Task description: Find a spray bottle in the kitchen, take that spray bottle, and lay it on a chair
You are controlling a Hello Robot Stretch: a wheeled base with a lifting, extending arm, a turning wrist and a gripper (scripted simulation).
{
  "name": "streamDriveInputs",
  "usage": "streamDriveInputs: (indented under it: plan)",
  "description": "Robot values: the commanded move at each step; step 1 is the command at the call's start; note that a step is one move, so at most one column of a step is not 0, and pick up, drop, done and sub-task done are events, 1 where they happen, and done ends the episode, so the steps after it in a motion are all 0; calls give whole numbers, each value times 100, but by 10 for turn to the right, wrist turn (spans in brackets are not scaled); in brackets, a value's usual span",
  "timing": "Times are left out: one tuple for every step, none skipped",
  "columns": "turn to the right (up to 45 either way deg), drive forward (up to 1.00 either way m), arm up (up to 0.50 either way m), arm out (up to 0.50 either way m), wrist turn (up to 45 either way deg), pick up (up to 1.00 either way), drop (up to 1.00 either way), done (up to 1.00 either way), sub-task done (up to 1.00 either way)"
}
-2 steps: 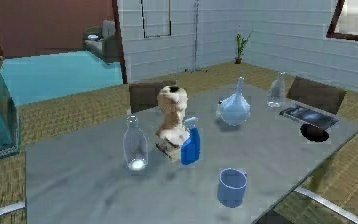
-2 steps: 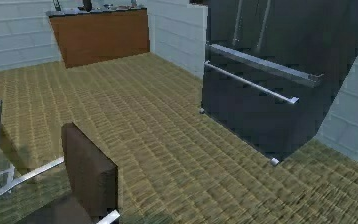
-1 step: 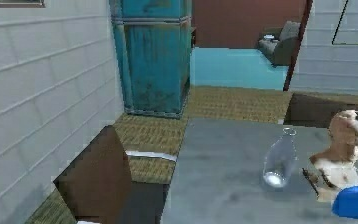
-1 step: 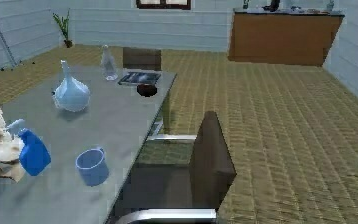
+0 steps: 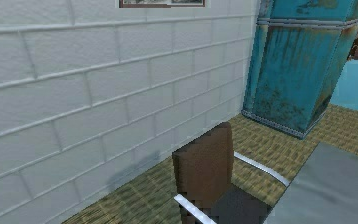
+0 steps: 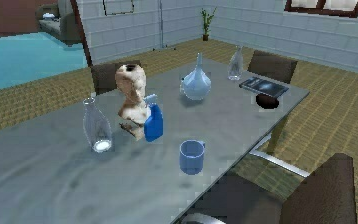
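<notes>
On the grey table [image 6: 47,180] a small blue bottle-like thing [image 6: 154,123] stands against a tan statue [image 6: 134,92], near the table's middle. A brown chair [image 5: 205,165] with metal arms stands at the table's corner [image 5: 327,190] in the forward view. More brown chairs are around the table: one at the arm side view's bottom right [image 6: 317,195], one at the far end [image 6: 272,66], and one behind the statue [image 6: 103,76].
The table also bears a clear glass bottle [image 6: 95,125], a blue cup [image 6: 192,156], a pale blue vase [image 6: 196,80], another clear bottle [image 6: 234,66], a flat book [image 6: 257,84] and a dark bowl [image 6: 268,101]. A white brick wall [image 5: 87,90] and a worn teal cabinet [image 5: 297,65] stand ahead.
</notes>
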Motion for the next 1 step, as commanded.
streamDriveInputs:
  plan:
    - [0, 0, 50, 0, 0, 0, 0, 0, 0]
